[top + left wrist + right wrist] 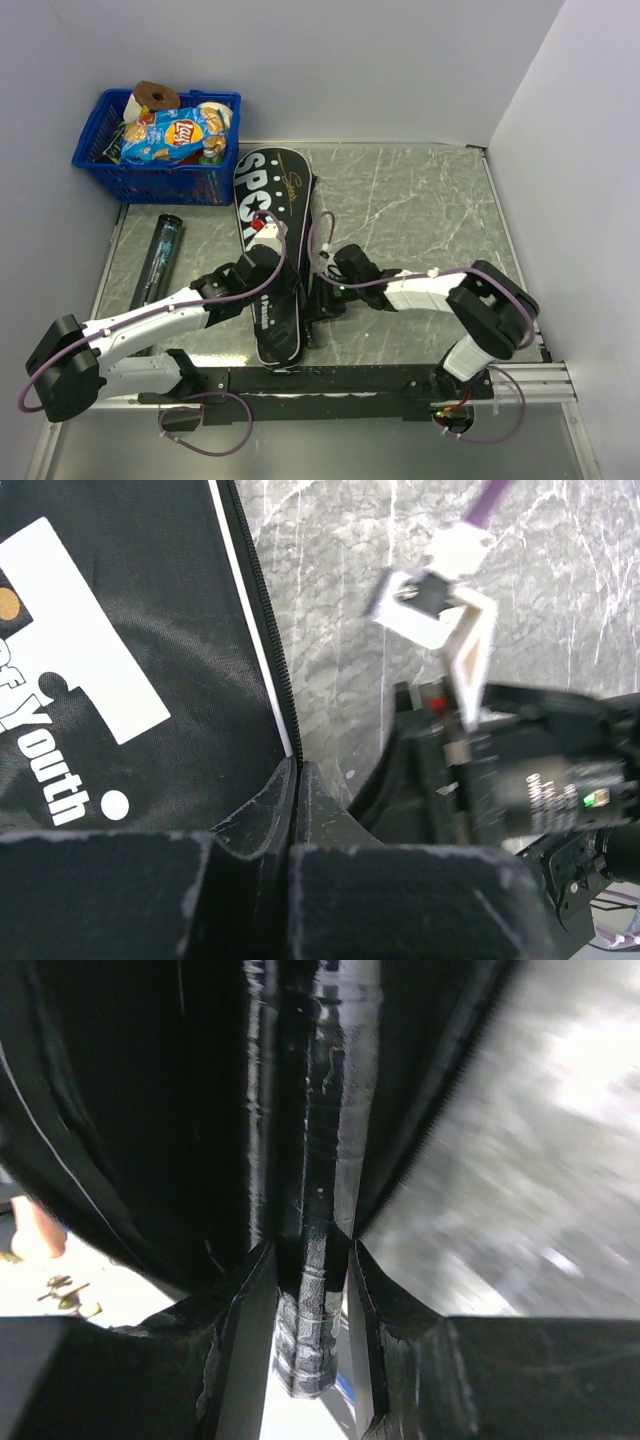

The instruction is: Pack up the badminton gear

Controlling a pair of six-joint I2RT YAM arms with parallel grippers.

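The black bag (272, 185) lettered SPORT lies lengthwise in the middle of the table. My left gripper (268, 240) rests on it, and in the left wrist view its jaws (298, 770) are shut, pinching the zip edge of the bag (130, 630). My right gripper (325, 275) is at the bag's right edge. In the right wrist view a black wrapped racket handle (312, 1330) sits between its fingers (310, 1250), running forward into the dark opening of the bag (150, 1110). The racket's frame is hidden. A long dark tube (160, 255) lies left of the bag.
A blue plastic basket (150, 172) with a crisp packet (170, 135) and other items stands at the back left corner. White walls close in the table on the left, back and right. The arms' mounting rail (330, 380) runs along the near edge.
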